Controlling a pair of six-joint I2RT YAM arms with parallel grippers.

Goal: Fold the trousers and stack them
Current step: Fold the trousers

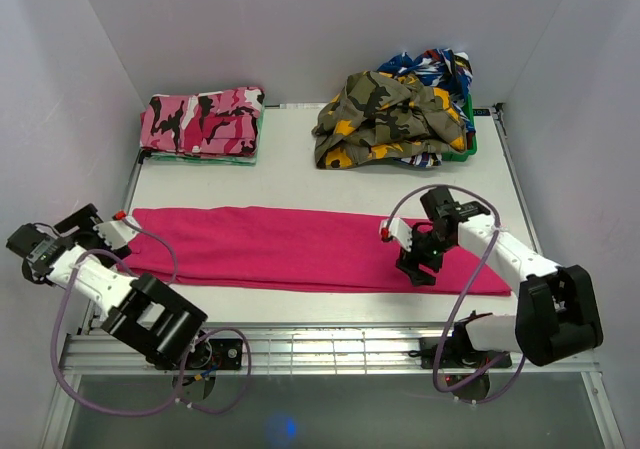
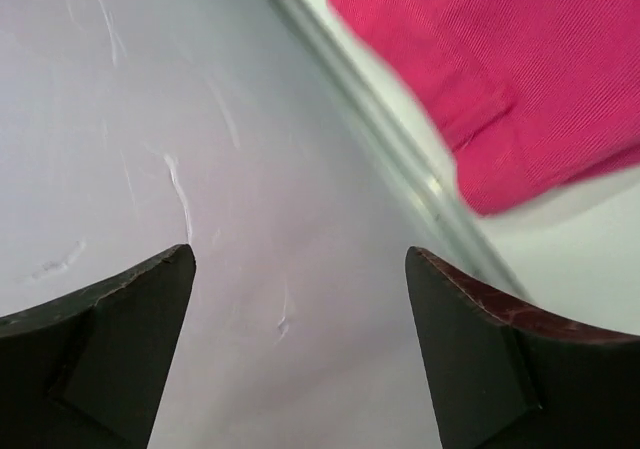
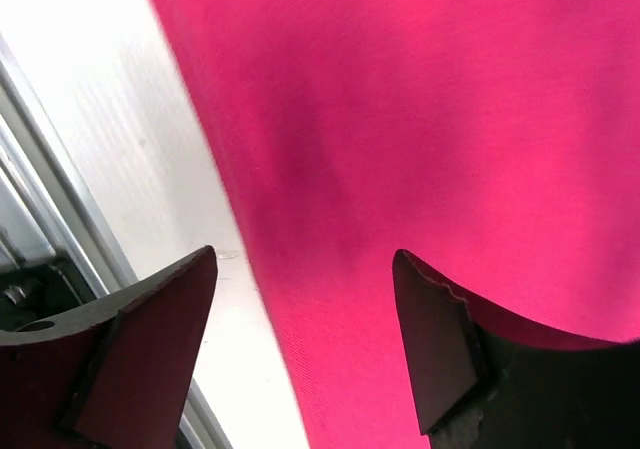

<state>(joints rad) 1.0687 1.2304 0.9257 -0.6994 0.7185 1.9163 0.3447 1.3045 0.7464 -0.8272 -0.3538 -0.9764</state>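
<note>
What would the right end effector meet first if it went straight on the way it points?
The right end effector would likely meet the magenta trousers first; they lie straight ahead, though the gap is unclear.

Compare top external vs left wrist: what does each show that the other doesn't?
Only top external: the trousers full length, flat across the table; the folded pink camouflage pair back left; the olive-yellow camouflage garment back right; the right gripper over the trousers' right part.
Only left wrist: the left gripper close up, jaws wide apart, nothing between them; fine scratches on the side wall.
Both: one end of the trousers by the table's metal edge rail.
</note>
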